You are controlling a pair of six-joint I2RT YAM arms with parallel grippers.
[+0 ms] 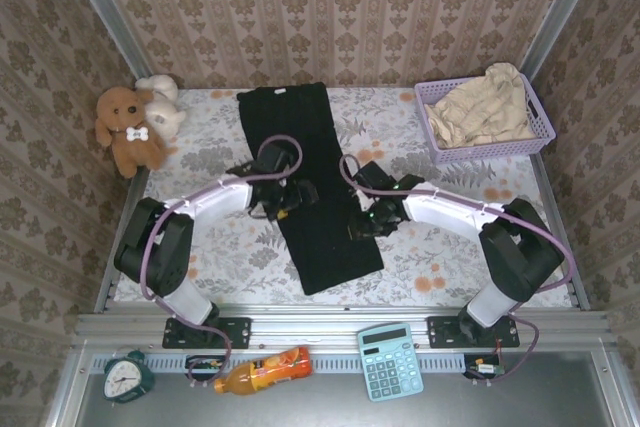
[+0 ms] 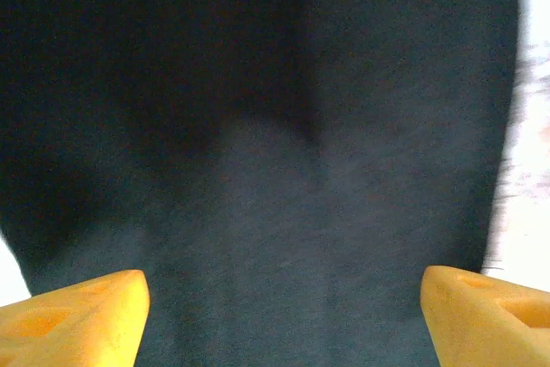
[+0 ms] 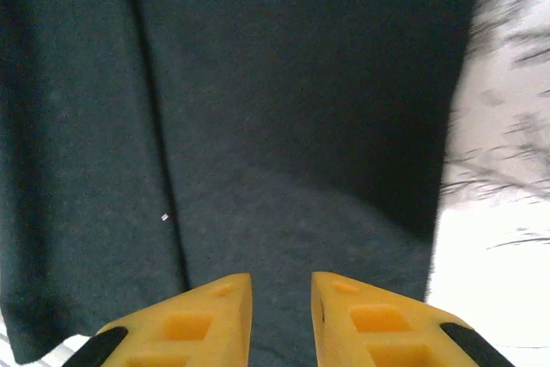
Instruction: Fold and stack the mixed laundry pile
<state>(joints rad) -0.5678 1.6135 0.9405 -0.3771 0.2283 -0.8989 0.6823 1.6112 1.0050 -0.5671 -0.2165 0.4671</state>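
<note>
From above, the black garment (image 1: 290,122) lies as a long strip, not yet folded short, and the beige garment (image 1: 485,107) sits crumpled in the lavender basket (image 1: 490,152). On the left wrist, the left gripper (image 2: 284,298) spreads wide over black cloth. On the right wrist, the right gripper (image 3: 281,290) is nearly closed, and I cannot tell whether it is pinching cloth.

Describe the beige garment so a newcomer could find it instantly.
At the far right corner of the table stands a lavender basket. The beige garment lies crumpled inside it. Unlike the black garment spread flat mid-table, it is pale and bunched.
</note>
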